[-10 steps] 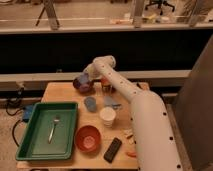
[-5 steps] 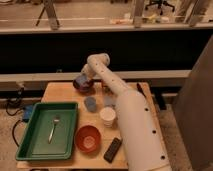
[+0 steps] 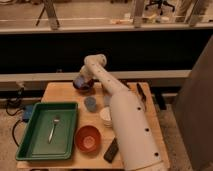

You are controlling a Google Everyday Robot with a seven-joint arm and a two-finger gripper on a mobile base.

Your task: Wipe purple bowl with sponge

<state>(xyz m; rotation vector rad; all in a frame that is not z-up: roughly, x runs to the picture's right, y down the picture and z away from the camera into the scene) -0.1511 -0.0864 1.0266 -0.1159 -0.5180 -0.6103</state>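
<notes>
Gripper [image 3: 84,80] sits over bowl [image 3: 83,84] at tabletop [image 3: 60,92] rear; we can't tell jaw state. Cup [image 3: 90,103] nearby, fork [image 3: 53,127] in tray [image 3: 30,149].

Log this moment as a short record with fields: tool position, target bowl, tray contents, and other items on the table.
tool: at the far left of the table, over the purple bowl, mostly hidden by the arm's wrist
purple bowl: far left part of the wooden table
sponge: not visible
green tray: front left, holds a spoon
orange-red bowl: front, right of the tray
blue cup: table centre
dark flat object: front edge, beside the arm
</notes>
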